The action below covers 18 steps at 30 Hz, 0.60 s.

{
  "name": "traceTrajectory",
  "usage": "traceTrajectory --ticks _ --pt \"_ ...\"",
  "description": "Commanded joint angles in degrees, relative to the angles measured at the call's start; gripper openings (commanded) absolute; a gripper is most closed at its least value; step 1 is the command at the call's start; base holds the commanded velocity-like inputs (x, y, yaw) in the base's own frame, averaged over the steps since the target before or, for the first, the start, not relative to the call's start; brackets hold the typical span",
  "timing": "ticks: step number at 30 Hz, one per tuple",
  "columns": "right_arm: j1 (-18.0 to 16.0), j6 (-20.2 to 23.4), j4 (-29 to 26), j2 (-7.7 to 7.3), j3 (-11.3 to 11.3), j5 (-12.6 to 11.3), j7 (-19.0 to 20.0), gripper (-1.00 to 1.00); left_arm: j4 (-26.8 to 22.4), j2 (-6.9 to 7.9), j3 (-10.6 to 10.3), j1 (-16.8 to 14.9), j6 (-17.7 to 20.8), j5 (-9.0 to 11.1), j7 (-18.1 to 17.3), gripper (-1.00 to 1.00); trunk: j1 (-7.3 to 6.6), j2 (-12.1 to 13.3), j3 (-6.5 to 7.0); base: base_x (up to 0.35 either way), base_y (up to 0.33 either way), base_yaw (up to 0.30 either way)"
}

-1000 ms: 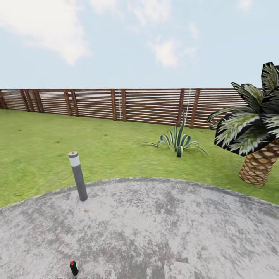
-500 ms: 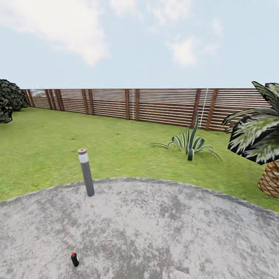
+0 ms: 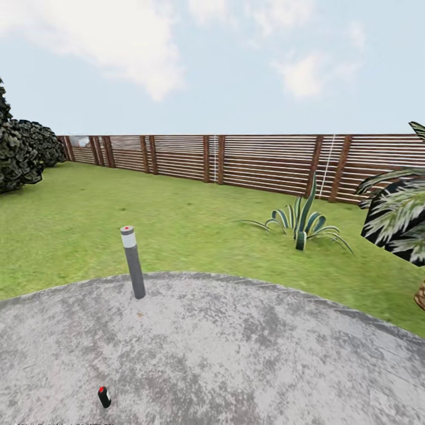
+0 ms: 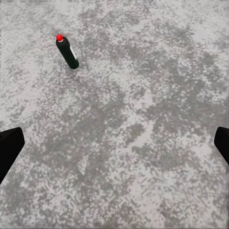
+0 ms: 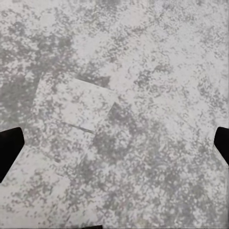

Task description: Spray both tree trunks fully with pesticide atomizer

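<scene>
Left wrist view: the pesticide atomizer (image 4: 67, 52) is seen standing unpicked on the floor (image 4: 143, 119) at eleven o'clock; left gripper (image 4: 114, 145) and right gripper (image 5: 114, 145) jaws are spread, nothing grasped; spraying remains undone.

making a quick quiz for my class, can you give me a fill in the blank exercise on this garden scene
1. The small dark bottle on the grey paved patio has a ____ spot on its top.
2. Beyond the green lawn runs a brown slatted ____.
3. The grey lamp post stands at the patio's edge, ____ from the bottle.
4. In the left wrist view the left hand is ____, with nothing between its fingers.

Missing words: red; fence; apart; open
</scene>
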Motion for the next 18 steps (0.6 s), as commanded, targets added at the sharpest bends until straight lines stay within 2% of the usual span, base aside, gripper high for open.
traceTrajectory --ticks 1,18 --pt "0.0 -0.1 0.0 0.0 0.0 0.0 -0.1 1.0 0.0 -0.04 0.2 0.0 -0.3 0.4 -0.2 1.0 0.01 0.0 -0.11 0.16 -0.269 0.23" --pt "0.0 -0.1 0.8 0.31 0.1 0.0 -0.2 1.0 0.0 0.0 0.3 0.0 -0.3 0.5 -0.1 1.0 0.01 0.0 -1.3 0.153 -0.216 0.212"
